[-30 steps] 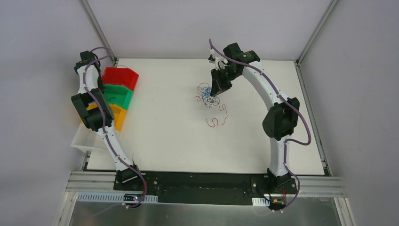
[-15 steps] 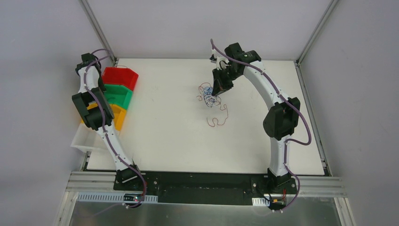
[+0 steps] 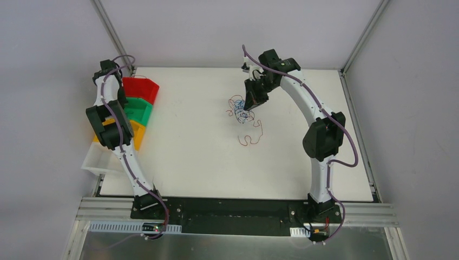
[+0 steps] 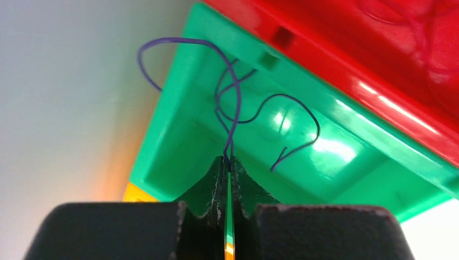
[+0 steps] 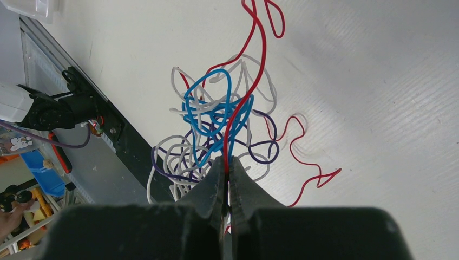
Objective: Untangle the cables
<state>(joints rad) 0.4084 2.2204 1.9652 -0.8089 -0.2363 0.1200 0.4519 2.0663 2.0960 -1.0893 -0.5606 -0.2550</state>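
A tangle of cables (image 3: 238,110) hangs from my right gripper above the white table at the back middle; in the right wrist view it shows red, blue, white and purple strands (image 5: 216,116). A red cable (image 3: 250,135) trails from it toward the front. My right gripper (image 3: 247,111) (image 5: 227,160) is shut on the red cable (image 5: 254,70) right at the tangle. My left gripper (image 4: 228,161) is shut on a purple cable (image 4: 233,103) and holds it over the green bin (image 4: 178,146). In the top view the left gripper itself is hidden by its arm near the bins.
Red (image 3: 139,88), green (image 3: 137,110) and yellow (image 3: 136,135) bins stand in a row at the table's left edge. A white tray (image 3: 96,161) sits off the left edge. Frame posts rise at the back corners.
The left arm has shifted slightly right, toward the bins. The right gripper has stayed still at the tangle.
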